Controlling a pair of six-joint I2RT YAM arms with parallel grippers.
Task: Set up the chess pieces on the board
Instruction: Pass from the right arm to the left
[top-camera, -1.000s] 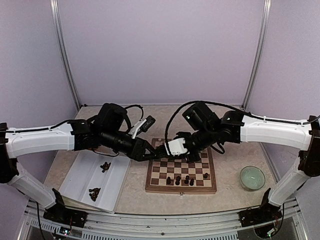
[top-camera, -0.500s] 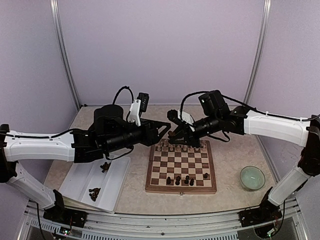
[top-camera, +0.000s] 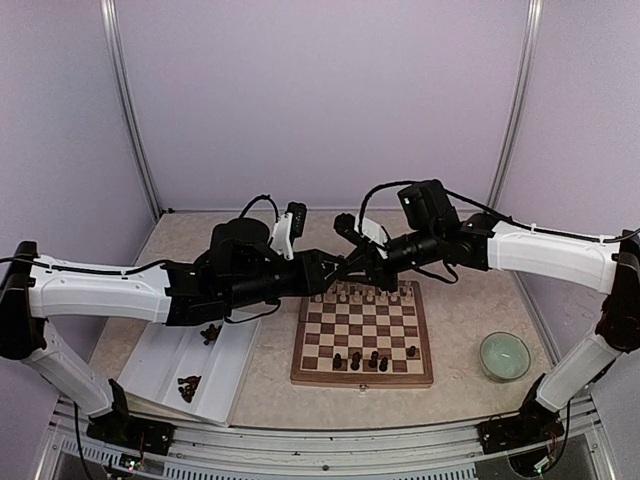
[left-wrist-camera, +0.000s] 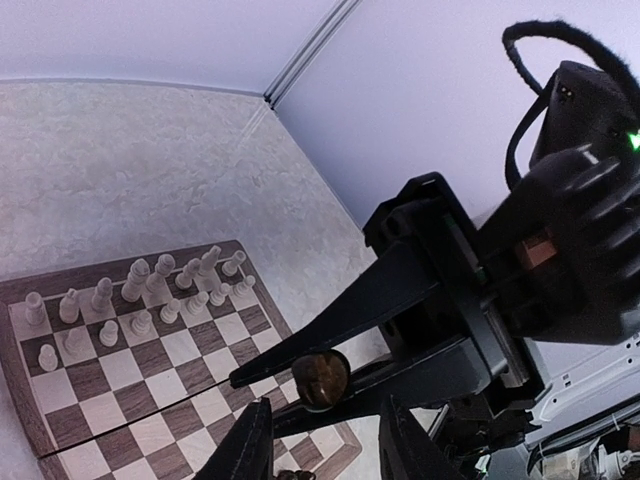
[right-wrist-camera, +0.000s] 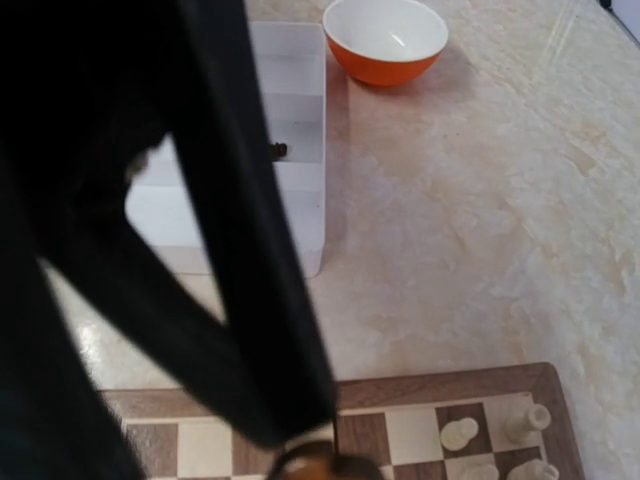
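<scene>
The right gripper (left-wrist-camera: 278, 398) pinches a small dark brown chess piece (left-wrist-camera: 322, 378) in the air, just in front of the left gripper (left-wrist-camera: 326, 405). The left jaws stand spread, one at each side, and seem not to touch it. The chessboard (top-camera: 362, 377) lies below both. If the right jaws let go before the left ones close, the piece would probably fall and could knock over the cream pieces (left-wrist-camera: 140, 300) below. The crossing fingers may also bump and twist it loose.
</scene>
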